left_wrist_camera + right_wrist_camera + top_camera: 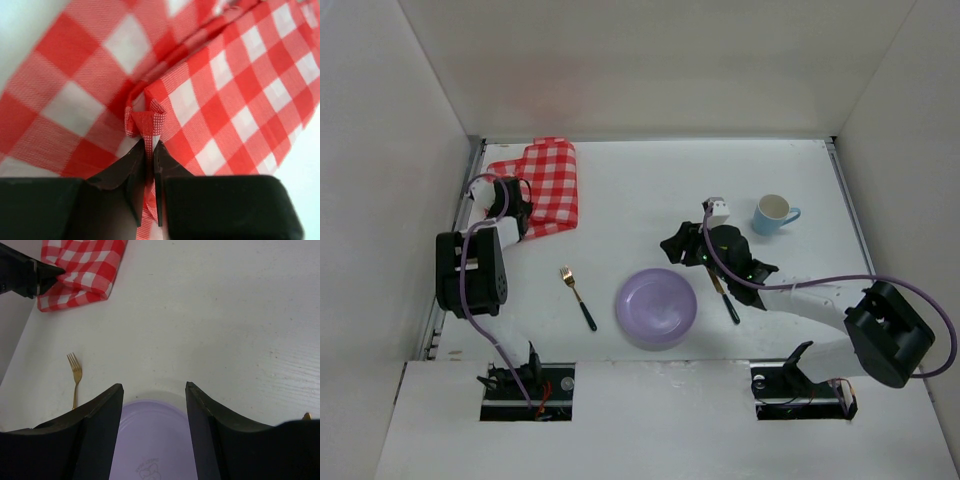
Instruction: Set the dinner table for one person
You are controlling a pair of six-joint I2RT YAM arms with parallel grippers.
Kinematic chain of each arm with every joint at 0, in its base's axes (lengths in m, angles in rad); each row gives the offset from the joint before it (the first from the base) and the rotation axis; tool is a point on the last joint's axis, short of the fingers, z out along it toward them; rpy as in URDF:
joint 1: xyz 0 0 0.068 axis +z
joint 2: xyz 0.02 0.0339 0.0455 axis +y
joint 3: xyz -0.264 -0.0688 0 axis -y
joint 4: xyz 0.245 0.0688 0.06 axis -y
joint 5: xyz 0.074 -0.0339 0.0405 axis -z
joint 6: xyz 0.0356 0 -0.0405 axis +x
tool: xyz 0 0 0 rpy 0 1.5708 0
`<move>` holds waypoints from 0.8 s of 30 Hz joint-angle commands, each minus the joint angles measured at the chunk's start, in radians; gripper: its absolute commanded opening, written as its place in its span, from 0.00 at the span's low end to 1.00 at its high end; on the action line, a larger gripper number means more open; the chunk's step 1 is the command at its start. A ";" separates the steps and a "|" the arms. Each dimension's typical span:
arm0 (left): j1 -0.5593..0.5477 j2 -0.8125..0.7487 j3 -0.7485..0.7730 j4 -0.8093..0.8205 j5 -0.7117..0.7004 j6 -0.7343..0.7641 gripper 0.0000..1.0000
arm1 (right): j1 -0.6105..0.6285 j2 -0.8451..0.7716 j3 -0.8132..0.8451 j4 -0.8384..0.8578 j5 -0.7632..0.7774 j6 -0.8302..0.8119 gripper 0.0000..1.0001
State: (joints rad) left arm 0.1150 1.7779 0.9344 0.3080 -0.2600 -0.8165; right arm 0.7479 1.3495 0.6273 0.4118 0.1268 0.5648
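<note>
The white dinner table holds a purple plate, a gold fork with a black handle left of the plate, and a blue mug at the back right. My left gripper is shut on a fold of the red-and-white checked cloth at the back left. The left wrist view shows the jaws pinching the cloth. My right gripper is open and empty, just behind the plate. In the right wrist view its fingers frame the plate.
A second gold utensil with a black handle lies right of the plate, partly under my right arm. Tall white panels close off the table's back and sides. The fork and the cloth show in the right wrist view.
</note>
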 commanded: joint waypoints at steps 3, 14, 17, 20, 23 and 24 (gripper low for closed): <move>-0.198 -0.100 0.106 0.071 0.033 0.147 0.07 | 0.009 -0.046 0.008 0.042 0.056 -0.003 0.58; -0.704 -0.049 0.197 0.158 0.240 0.539 0.11 | -0.067 -0.170 -0.096 0.051 0.299 0.076 0.59; -0.758 0.003 0.247 0.161 0.258 0.562 0.16 | -0.094 -0.205 -0.126 0.051 0.344 0.109 0.59; -0.784 0.040 0.306 0.167 0.297 0.557 0.23 | -0.117 -0.230 -0.144 0.042 0.373 0.132 0.59; -0.804 0.063 0.365 0.174 0.332 0.533 0.26 | -0.140 -0.242 -0.152 0.022 0.385 0.155 0.59; -0.808 0.078 0.391 0.177 0.340 0.512 0.26 | -0.144 -0.246 -0.155 0.019 0.389 0.162 0.58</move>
State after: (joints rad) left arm -0.6815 1.8572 1.2385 0.4313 0.0231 -0.2977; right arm 0.6209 1.1297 0.4831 0.4206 0.4633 0.6842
